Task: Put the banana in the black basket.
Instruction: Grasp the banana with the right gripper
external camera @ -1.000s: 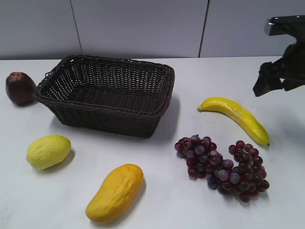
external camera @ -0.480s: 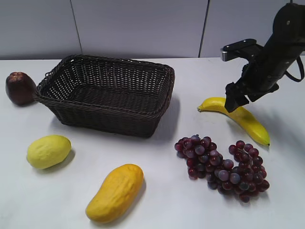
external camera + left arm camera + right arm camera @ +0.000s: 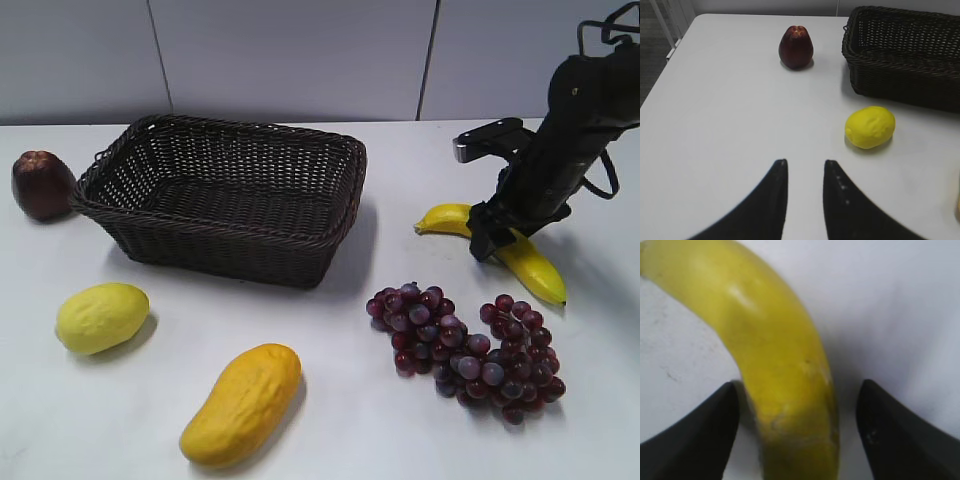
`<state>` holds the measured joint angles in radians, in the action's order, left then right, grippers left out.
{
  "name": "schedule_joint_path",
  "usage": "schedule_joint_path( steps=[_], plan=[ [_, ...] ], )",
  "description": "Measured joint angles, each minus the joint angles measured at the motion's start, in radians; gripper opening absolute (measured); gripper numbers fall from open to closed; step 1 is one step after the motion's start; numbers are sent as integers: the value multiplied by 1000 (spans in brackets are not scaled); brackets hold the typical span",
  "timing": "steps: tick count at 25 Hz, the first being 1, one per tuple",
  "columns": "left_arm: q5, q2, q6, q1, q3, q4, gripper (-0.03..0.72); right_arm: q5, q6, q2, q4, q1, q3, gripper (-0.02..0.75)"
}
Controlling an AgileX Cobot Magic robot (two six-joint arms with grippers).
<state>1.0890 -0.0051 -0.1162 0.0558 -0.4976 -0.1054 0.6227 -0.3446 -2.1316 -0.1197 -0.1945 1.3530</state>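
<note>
Table (image 3: 330,440): white, holds everything; grey panel wall behind.
Basket (image 3: 225,196): dark woven, rectangular, biggest item, upper left of centre in ext. view; nothing visible inside. Corner also shows at 1 o'clock in L wrist view.
Right arm (image 3: 570,130): black, comes down from 1 o'clock in ext. view to the banana.
Grapes (image 3: 468,350): dark red bunch, at 6 o'clock from the banana, near it but apart.
Mango (image 3: 242,403): orange-yellow, at 6 o'clock from the basket, near front edge.
Banana (image 3: 530,262): yellow, lying flat on table at 3 o'clock from the basket, well apart from it; stem end points toward basket.
Lemon (image 3: 101,317): pale yellow, at 7 o'clock from the basket, just off its near corner.
Dark red fruit (image 3: 41,184): at 9 o'clock from the basket, beside its left rim.
Right gripper (image 3: 797,432): jaws spread wide, one each side of the banana's body w/ gaps both sides; down at table level, prob. not touching the fruit, though the close view is blurry.
Left gripper (image 3: 802,192): fingers slightly parted, narrow gap, holding nothing, above bare table; lemon at 1 o'clock from it.
</note>
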Motion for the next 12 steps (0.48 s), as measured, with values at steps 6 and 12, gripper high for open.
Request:
schedule_joint_path(
  steps=[6,12],
  plan=[
    [0,0,0,0,0,0,239,5,11,0,1,0,1,342],
    [0,0,0,0,0,0,239,141,12,0,1,0,86,342]
  ],
)
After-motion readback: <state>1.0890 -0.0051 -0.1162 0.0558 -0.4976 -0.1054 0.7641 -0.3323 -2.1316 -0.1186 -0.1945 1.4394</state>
